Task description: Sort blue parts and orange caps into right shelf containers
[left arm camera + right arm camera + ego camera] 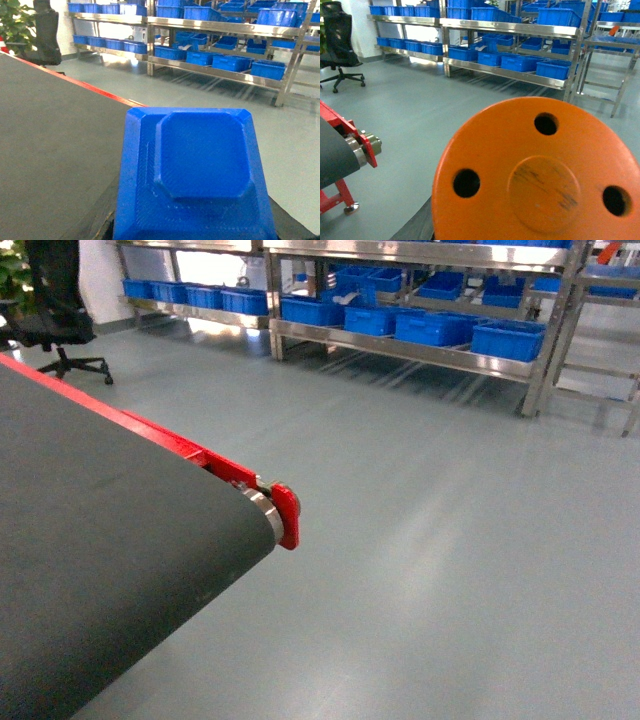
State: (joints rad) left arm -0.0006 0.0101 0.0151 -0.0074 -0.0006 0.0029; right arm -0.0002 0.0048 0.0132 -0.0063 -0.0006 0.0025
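Left wrist: blue part point(200, 175) fills view; right: orange cap point(540, 175); jaws unseen.

Grey glossy floor point(430, 540) – steel shelving point(420, 350) along the far wall, black office chair point(55, 310) at left.

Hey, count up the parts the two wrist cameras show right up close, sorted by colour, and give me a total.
Blue: 1, the blue part filling the left wrist view.
Orange: 1, the orange cap with three holes, filling the right wrist view.
Total: 2.
The fingers holding them are hidden behind the parts.
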